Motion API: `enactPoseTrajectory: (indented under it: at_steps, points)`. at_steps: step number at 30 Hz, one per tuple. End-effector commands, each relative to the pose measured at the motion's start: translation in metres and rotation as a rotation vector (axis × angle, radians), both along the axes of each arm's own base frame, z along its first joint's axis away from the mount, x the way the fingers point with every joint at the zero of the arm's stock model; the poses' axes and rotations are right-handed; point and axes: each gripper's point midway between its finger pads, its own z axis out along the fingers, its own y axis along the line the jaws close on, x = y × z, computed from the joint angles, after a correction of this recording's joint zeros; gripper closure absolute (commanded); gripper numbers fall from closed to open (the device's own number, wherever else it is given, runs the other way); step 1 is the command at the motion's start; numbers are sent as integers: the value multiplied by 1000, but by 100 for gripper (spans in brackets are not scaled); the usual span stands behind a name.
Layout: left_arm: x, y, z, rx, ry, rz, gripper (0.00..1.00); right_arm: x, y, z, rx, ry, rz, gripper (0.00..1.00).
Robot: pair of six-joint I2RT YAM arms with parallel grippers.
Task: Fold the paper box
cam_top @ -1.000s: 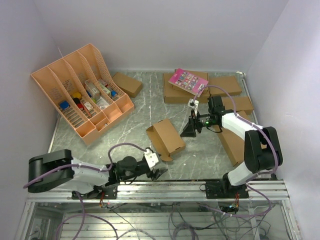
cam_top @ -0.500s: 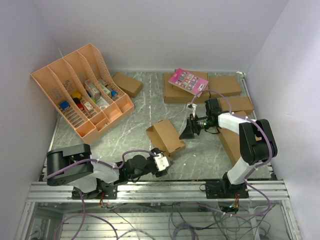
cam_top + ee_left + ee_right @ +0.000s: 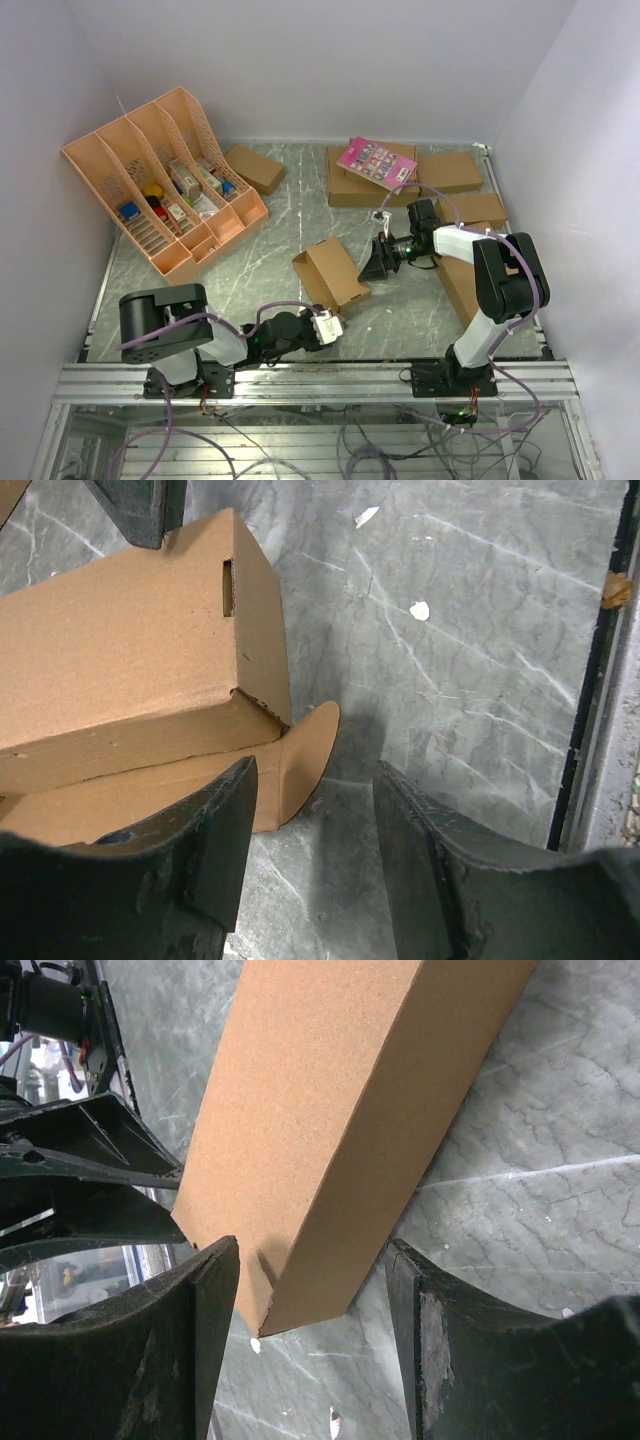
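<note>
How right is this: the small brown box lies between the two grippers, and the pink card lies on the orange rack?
The pink card lies on a flat brown box, not the orange rack, as the top view shows. The small brown box does lie between the left gripper and the right gripper.

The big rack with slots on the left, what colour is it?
The rack is peach orange; the top view shows it best.

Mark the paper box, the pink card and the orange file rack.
paper box (image 3: 337, 271): top external view, on its upper face.
pink card (image 3: 376, 162): top external view, middle of the card.
orange file rack (image 3: 213, 136): top external view, on its latticed outer wall.
</note>
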Motion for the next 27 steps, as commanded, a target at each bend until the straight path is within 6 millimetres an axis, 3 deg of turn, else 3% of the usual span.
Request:
enactPoseTrajectory:
  at_steps: [1, 10, 20, 27]
  points:
    - [12, -12, 18, -78, -45, 44, 42, 4, 1, 1, 2, -3, 1, 40]
    - [19, -14, 16, -89, -52, 79, 57, 4, 1, -2, -5, 5, 4, 40]
    - [18, -16, 13, -107, -34, 83, 60, 3, 2, -4, -5, 22, 4, 41]
    - [17, -18, 11, -110, -19, 82, 72, 2, 2, -6, -2, 35, 4, 41]
